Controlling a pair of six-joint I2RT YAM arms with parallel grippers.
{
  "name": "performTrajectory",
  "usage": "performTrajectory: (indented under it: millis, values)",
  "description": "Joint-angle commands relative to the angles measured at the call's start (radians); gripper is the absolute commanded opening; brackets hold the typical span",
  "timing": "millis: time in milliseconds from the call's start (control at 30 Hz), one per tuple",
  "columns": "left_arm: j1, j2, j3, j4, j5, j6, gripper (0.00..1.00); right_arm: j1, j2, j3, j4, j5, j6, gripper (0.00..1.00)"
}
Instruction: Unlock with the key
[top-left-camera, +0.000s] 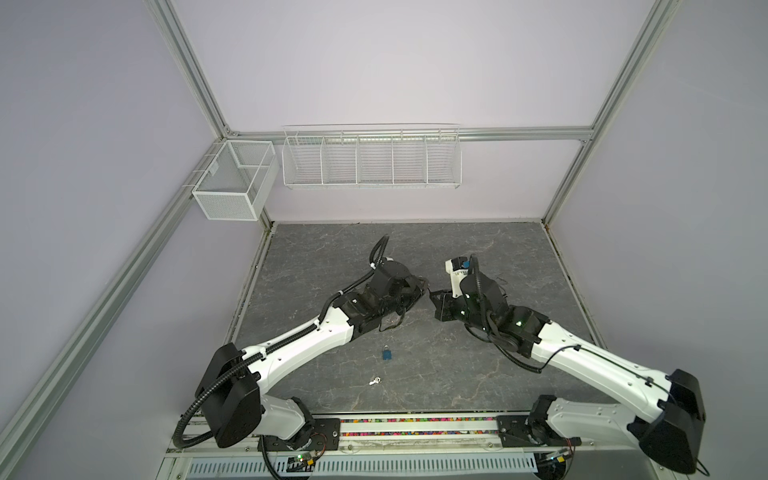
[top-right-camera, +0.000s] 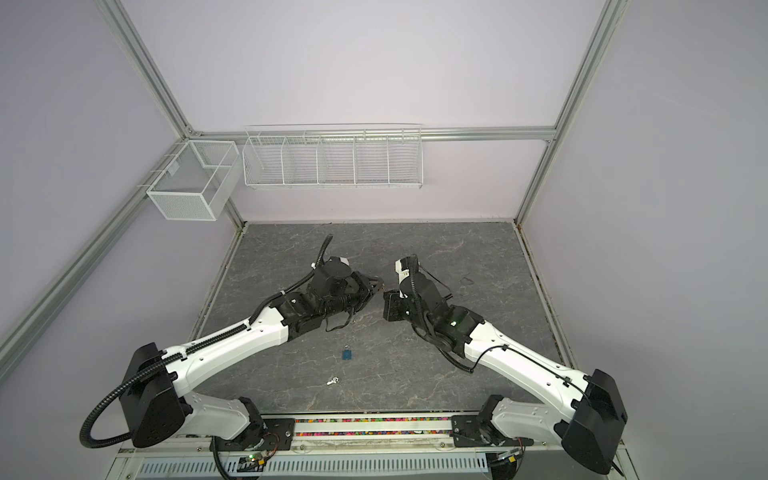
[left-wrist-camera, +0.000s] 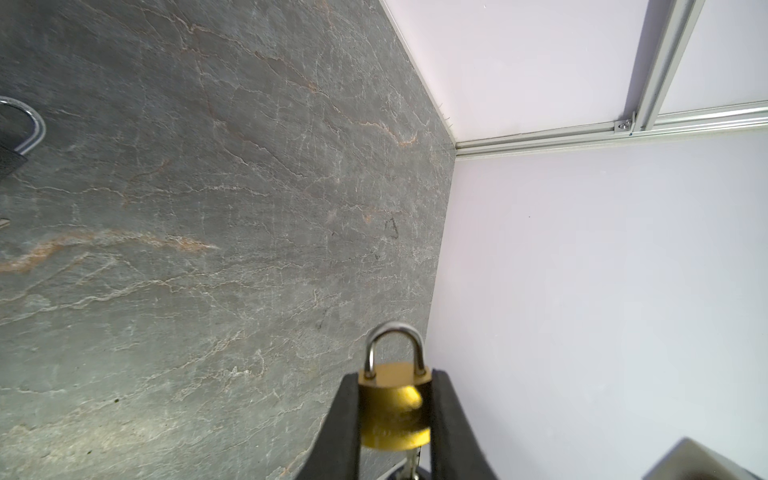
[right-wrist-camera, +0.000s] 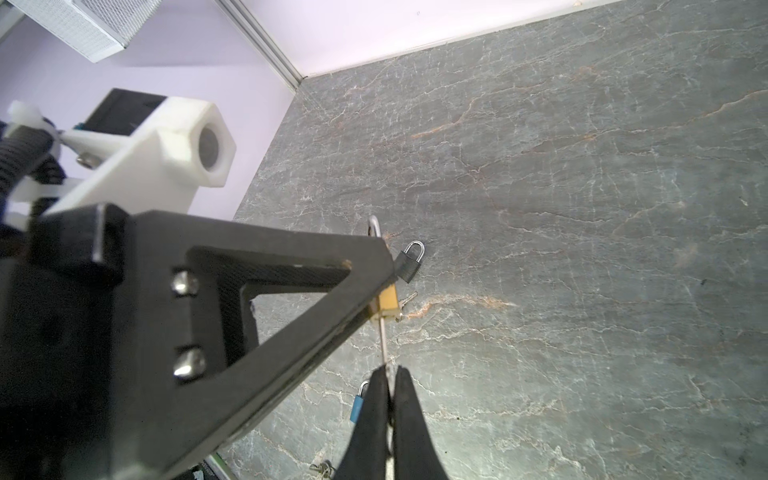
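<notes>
Your two grippers meet above the middle of the table (top-left-camera: 457, 374), the padlock in the left one and the key in the right one.

In the left wrist view you see the left gripper (left-wrist-camera: 395, 375) clamped on the two sides of the brass padlock (left-wrist-camera: 392, 411), and both legs of its shackle (left-wrist-camera: 395, 340) sit in the body. In the right wrist view the right gripper (right-wrist-camera: 390, 371) is pressed together on the key (right-wrist-camera: 383, 345), and the thin shaft of the key goes from the tips straight to the underside of the brass padlock. On the table lie a black padlock (right-wrist-camera: 411, 259), a blue padlock (top-left-camera: 387, 354) nearer to the arm bases, and some loose keys (top-left-camera: 375, 379) near the blue padlock, on the side of the arm bases. No gripper touches these.
</notes>
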Motion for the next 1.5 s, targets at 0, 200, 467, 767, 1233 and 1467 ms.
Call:
performTrajectory:
  millis: [0, 200, 467, 767, 1233, 1467]
  values:
    - [-0.002, -0.008, -0.004, 0.018, 0.007, -0.012, 0.0, -0.001, 0.018, 0.024, -0.007, 0.022, -0.002, 0.07]
    - [-0.003, -0.008, -0.006, 0.031, 0.012, -0.018, 0.0, 0.0, 0.023, 0.024, 0.003, 0.006, -0.013, 0.07]
    - [-0.018, -0.004, 0.012, 0.009, 0.001, 0.001, 0.0, -0.001, 0.042, 0.07, -0.008, -0.018, -0.002, 0.06]
    - [-0.047, -0.001, 0.05, -0.041, -0.02, 0.049, 0.0, -0.012, 0.045, 0.077, 0.061, -0.133, 0.069, 0.07]
    - [-0.051, -0.032, 0.034, -0.001, 0.127, 0.049, 0.0, -0.034, 0.005, 0.066, 0.079, -0.13, -0.083, 0.06]
    - [-0.056, -0.04, 0.036, 0.007, 0.141, 0.044, 0.0, -0.05, 0.002, 0.07, 0.15, -0.214, 0.002, 0.07]
